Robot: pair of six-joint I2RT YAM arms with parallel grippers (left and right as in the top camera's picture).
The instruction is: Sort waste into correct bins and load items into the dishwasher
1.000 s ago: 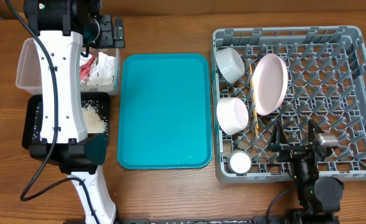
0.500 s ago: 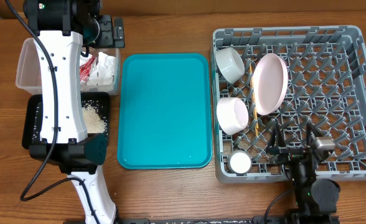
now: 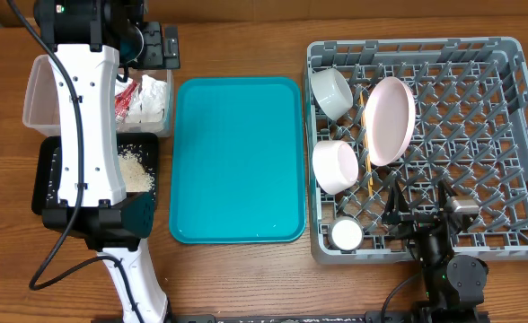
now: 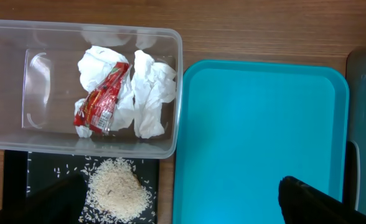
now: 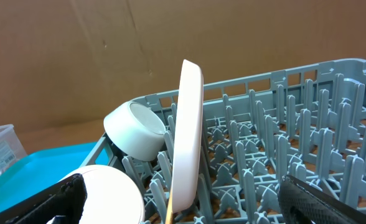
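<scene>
The red-and-white wrapper (image 4: 102, 99) and white napkin (image 4: 152, 93) lie in the clear tub (image 4: 170, 87). The rice heap (image 4: 117, 190) lies in the black tray (image 4: 15, 180). My left gripper (image 4: 183, 202) hangs open and empty high above them; in the overhead view it (image 3: 156, 45) is at the tub's far end. The grey rack (image 3: 515, 135) holds a pink plate (image 3: 390, 119) on edge, two white bowls (image 3: 331, 91) (image 3: 336, 166), a cup (image 3: 346, 234) and chopsticks (image 3: 368, 166). My right gripper (image 3: 423, 211) is open and empty over the rack's front edge.
The teal serving tray (image 3: 237, 161) lies between the bins and the rack. The white left arm (image 3: 84, 135) covers much of the tub and black tray from above. In the right wrist view the plate (image 5: 189, 137) stands between rows of upright pegs (image 5: 282, 124).
My right gripper has sunk slightly, still open. The left arm and all objects have not moved.
</scene>
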